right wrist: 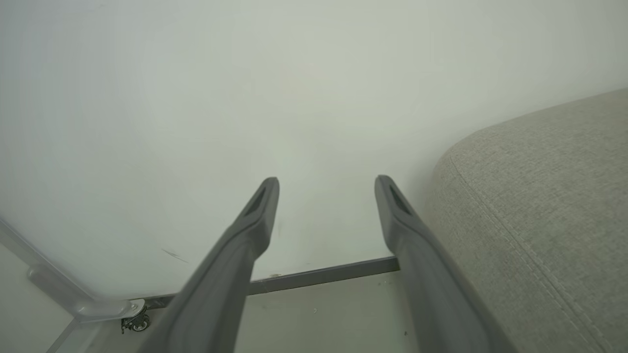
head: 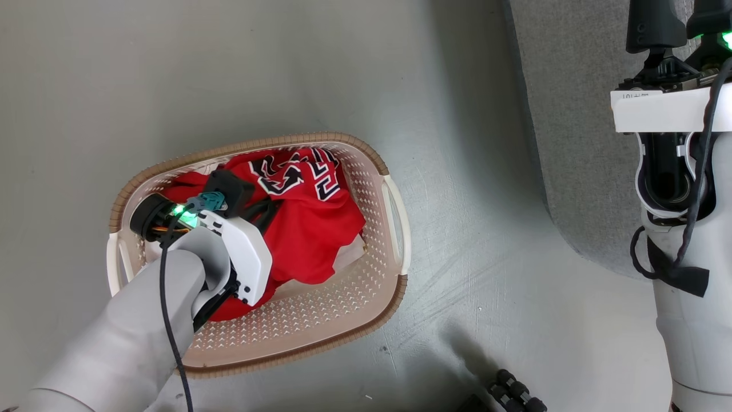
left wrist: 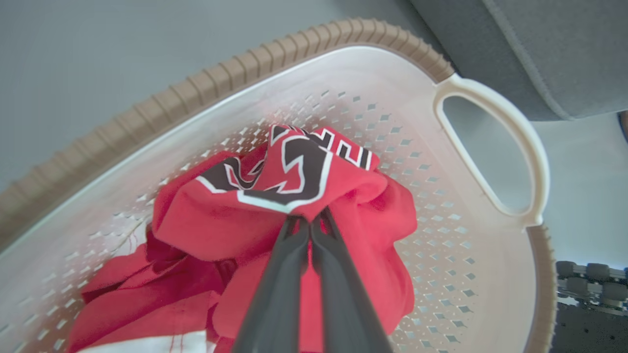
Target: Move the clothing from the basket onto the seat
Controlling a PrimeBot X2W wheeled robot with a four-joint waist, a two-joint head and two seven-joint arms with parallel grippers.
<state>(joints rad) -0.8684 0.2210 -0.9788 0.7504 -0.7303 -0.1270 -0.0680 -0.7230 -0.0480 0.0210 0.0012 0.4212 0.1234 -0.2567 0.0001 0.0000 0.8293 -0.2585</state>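
The cream basket with a brown rim stands on the floor, holding crumpled red clothing with a black, white-edged number. My left arm reaches down into it. In the left wrist view my left gripper is shut on a raised fold of the red clothing, just below the number, with more red fabric heaped beneath. The basket wall and a side handle surround it. The grey seat lies to the right of the basket. My right gripper is open and holds nothing, next to the seat.
A dark wheeled base sits on the floor below the basket. My right arm stands upright at the right edge, over the seat's side. A pale wall with a metal floor rail and a small caster faces the right gripper.
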